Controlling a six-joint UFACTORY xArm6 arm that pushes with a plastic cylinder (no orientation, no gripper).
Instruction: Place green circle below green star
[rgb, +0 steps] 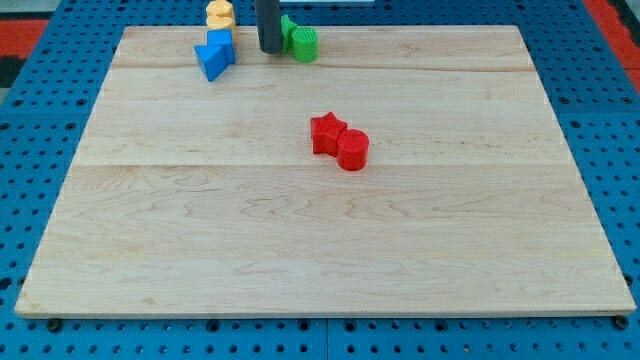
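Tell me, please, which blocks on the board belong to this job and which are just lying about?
Job: green circle; green star, mostly hidden behind the rod; my tip, just left of the circle.
Lying about: red star; red cylinder; blue blocks; yellow block.

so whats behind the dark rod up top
A green star shows partly at the dark rod's right, beside the green circle. Its left part is hidden. My tip sits left of both.

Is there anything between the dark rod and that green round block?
Yes, the green star: in the camera view it shows between my tip and the green circle, partly hidden.
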